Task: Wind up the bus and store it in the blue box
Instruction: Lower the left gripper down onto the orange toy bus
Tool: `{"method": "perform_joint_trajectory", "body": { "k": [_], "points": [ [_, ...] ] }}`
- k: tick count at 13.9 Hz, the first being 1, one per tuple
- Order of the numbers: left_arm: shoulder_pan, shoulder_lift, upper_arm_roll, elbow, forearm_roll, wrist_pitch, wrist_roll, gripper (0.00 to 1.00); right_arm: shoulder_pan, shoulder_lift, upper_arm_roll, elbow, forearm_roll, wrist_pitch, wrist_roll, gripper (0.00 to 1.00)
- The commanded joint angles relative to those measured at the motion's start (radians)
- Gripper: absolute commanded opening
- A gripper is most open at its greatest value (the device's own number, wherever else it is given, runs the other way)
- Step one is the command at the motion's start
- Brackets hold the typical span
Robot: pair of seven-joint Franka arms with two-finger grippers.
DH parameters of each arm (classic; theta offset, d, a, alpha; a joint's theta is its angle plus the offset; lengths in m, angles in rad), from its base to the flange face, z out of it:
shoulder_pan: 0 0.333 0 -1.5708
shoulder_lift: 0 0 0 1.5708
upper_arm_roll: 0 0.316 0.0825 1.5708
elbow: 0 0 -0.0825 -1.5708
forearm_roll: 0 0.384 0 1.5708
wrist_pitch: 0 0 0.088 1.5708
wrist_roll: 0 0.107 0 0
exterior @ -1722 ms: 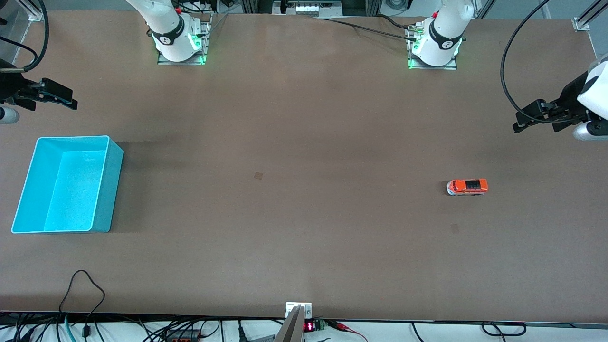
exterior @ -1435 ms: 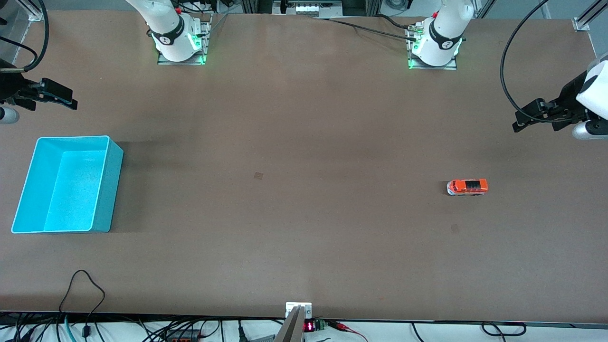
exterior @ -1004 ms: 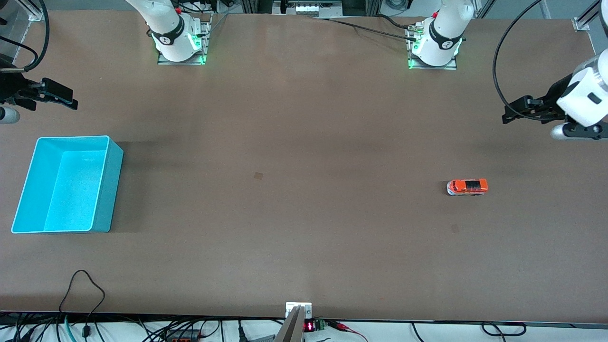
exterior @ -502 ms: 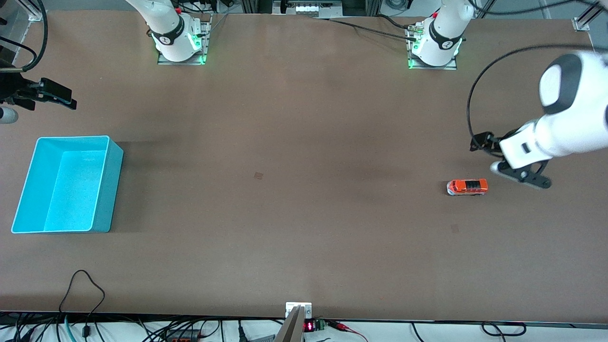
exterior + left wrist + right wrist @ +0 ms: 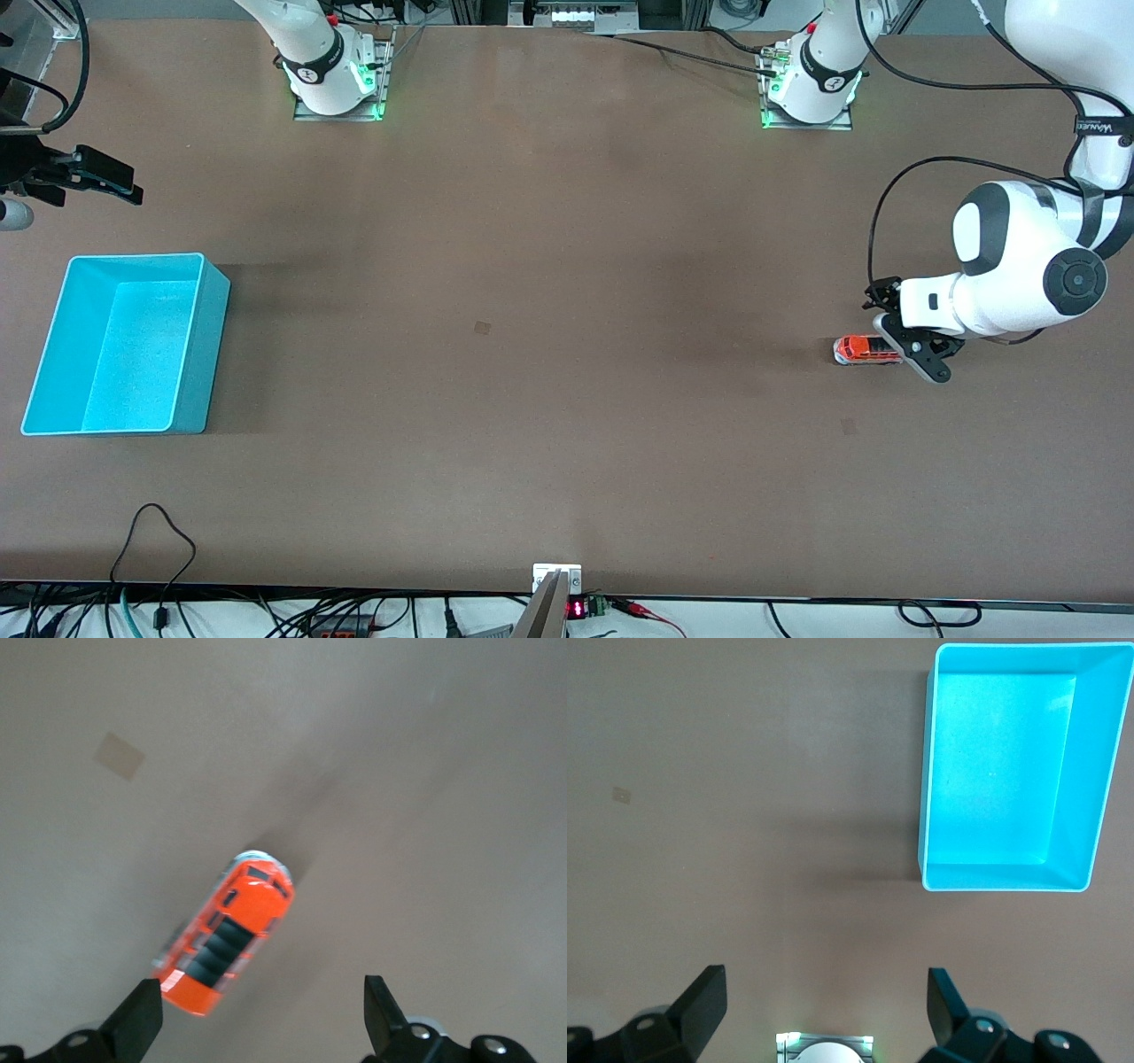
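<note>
At the right arm's end of the brown table point(image 5: 549, 221) the right gripper point(image 5: 89, 173) waits in the air over the tabletop, its two black fingers spread wide with nothing between them. Just nearer the front camera than it sits the light blue rectangular plastic box point(image 5: 124, 346), open-topped and empty, its thin walls and rounded corners standing close to the table's edge at that end. From the box toward the left arm's end runs a broad stretch of bare table, marked only by a small square patch point(image 5: 481, 327) near the middle. Well apart from the box, at the left arm's end, the small orange toy bus point(image 5: 861, 349) with dark windows and a white-grey front stands on its wheels, its front turned toward the box. The left gripper point(image 5: 912, 346) hangs over the bus's rear end, fingers point(image 5: 137, 1019) spread wide and holding nothing, one fingertip just beside the rear corner.
</note>
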Motion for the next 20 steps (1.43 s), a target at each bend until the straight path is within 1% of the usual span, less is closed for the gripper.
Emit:
{"method": "perform_joint_trajectory", "body": {
  "k": [1,3,5,7,11,13,20],
  "points": [
    [0.032,0.042,-0.007,-0.001,0.046,0.094,0.194,1.00,-0.003,-0.005,0.004,0.010,0.005,-0.008,0.010,1.00],
    [0.038,0.062,-0.007,-0.011,0.047,0.160,0.286,1.00,-0.003,-0.003,0.001,0.010,0.008,-0.006,0.010,1.00],
    [0.043,0.065,-0.007,-0.077,0.047,0.261,0.336,1.00,-0.003,-0.003,0.002,0.010,0.006,-0.004,0.010,1.00],
    [0.043,0.057,-0.007,-0.135,0.049,0.318,0.354,1.00,-0.003,-0.003,0.002,0.010,0.006,-0.006,0.010,1.00],
    [0.043,0.054,-0.008,-0.194,0.047,0.438,0.501,1.00,-0.003,-0.003,0.002,0.010,0.008,-0.008,0.010,1.00],
    [0.043,0.054,-0.008,-0.211,0.049,0.470,0.535,1.00,-0.003,-0.003,0.002,0.010,0.010,-0.008,0.010,1.00],
    [0.054,0.057,-0.007,-0.231,0.047,0.474,0.540,1.00,-0.003,-0.003,0.002,0.010,0.013,-0.009,0.010,1.00]
  ]
}}
